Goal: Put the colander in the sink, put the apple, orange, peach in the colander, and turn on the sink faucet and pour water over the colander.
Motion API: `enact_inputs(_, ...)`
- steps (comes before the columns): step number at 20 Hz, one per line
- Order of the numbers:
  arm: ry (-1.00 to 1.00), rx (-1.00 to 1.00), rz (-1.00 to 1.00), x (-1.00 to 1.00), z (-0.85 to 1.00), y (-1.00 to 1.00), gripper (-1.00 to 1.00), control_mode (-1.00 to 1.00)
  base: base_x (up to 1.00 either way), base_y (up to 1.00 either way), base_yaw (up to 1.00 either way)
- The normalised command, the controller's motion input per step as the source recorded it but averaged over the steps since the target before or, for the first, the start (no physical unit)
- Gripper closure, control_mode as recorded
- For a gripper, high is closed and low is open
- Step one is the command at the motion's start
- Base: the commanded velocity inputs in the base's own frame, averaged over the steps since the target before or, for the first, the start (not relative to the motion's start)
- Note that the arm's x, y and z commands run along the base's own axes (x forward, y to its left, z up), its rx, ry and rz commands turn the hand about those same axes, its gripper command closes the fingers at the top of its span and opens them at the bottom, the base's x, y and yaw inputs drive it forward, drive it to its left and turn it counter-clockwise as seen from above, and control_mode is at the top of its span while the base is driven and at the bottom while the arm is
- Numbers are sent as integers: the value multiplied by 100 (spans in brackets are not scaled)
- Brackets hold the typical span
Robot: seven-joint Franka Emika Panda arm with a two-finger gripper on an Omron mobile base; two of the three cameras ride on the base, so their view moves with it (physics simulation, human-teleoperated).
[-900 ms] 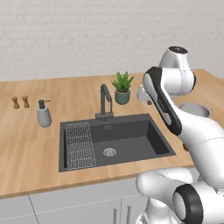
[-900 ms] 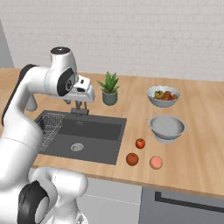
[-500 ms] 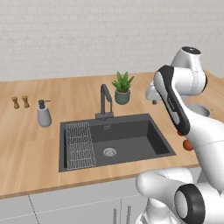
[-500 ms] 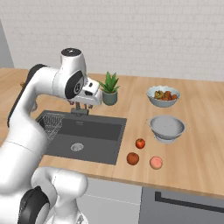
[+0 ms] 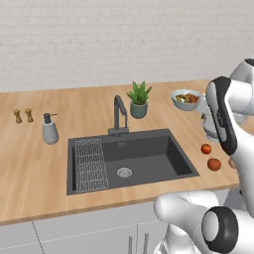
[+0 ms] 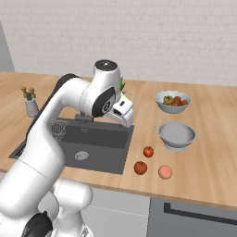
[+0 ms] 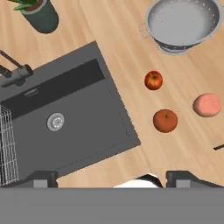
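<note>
**Wooden counter, colander outside the basin**

Wooden counter (image 6: 217,152) held the colander (image 6: 176,135) upright and well apart from the sink (image 6: 99,147), on its right. Near the colander's front lay the apple (image 6: 148,152), the orange (image 6: 140,167) and the peach (image 6: 165,172), all apart. Behind the basin stood the sink faucet (image 5: 118,115). Above the sink's right edge hung the gripper (image 6: 127,118); its jaws were parted.

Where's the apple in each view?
Left base view: apple at right edge, beside the arm.
Right base view: apple centre, right of the sink.
Hand view: apple upper centre-right.
Shared landmark: orange, the apple's close neighbour.
</note>
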Motion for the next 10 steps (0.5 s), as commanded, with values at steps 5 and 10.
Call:
enact_inputs(5, 0, 9, -32, -1, -29, -81, -100, -100, 0, 0, 0)
enact_inputs(10, 0, 9, -24, 0, -26, -71, -100, -100, 0, 0, 0)
